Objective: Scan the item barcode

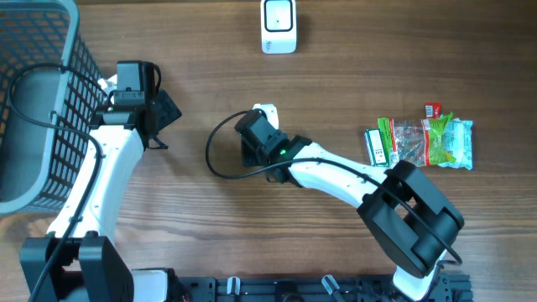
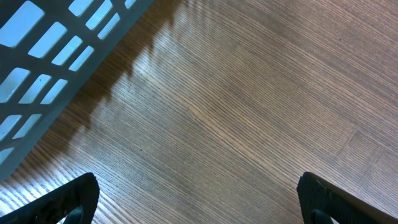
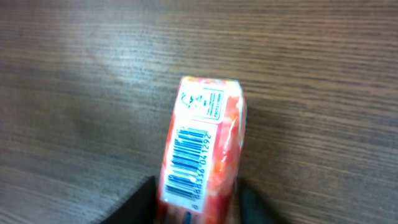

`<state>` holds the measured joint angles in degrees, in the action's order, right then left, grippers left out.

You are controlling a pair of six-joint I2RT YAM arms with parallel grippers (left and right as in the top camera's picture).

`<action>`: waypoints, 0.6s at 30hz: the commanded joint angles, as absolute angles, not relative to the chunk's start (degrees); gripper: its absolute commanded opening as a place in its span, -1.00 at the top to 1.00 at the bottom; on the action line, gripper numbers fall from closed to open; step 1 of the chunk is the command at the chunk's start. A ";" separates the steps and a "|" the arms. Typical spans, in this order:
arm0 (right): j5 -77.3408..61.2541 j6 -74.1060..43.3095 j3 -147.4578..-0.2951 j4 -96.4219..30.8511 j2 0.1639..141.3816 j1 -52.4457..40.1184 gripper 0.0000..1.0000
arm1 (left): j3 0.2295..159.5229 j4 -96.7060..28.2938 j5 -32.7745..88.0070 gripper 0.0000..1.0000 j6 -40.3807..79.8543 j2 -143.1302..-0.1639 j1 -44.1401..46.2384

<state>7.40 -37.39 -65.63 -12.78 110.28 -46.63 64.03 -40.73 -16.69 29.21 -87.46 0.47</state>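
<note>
we see the right gripper [image 3: 199, 200] clamped on the red barcoded packet [image 3: 202, 137]; the scanner [image 1: 278, 25] at twelve o'clock is not yet reached. left gripper [image 2: 199, 196] gapes empty.

Bright, even light; packet [image 3: 202, 146] blurred in right wrist view; basket [image 2: 84, 68] casts shadow.

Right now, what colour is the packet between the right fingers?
Red-orange packet, white barcode label; right wrist view.

The red-and-white packet [image 3: 202, 146], barcode showing, is well apart from the white scanner [image 1: 278, 25].
</note>
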 commanded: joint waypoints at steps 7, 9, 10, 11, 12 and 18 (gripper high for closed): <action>13.52 -26.81 -66.43 -17.69 102.24 -44.93 0.77 | 64.07 -40.60 -17.43 -1.00 28.73 -87.72 0.25; 19.11 -26.76 -66.43 -22.09 99.59 -44.07 0.75 | 64.07 -40.58 -17.43 -1.00 28.73 -87.72 0.25; 23.49 -25.74 -66.41 -25.28 98.24 -43.33 0.74 | 64.07 -40.58 -17.43 -1.00 28.73 -87.72 0.25; 25.32 -23.68 -66.43 -26.55 97.97 -42.98 0.73 | 64.07 -40.58 -17.43 -1.00 28.73 -87.72 0.25; 28.03 -21.15 -66.41 -28.16 97.97 -42.57 0.70 | 64.07 -40.58 -17.43 -1.00 28.73 -87.72 0.25; 35.66 -14.79 -61.95 -31.38 98.04 -39.57 0.69 | 64.07 -40.58 -17.43 -1.00 28.73 -87.72 0.25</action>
<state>29.58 -19.16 -64.75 -31.00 98.45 -40.97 64.01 -40.73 -16.69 29.21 -87.46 0.47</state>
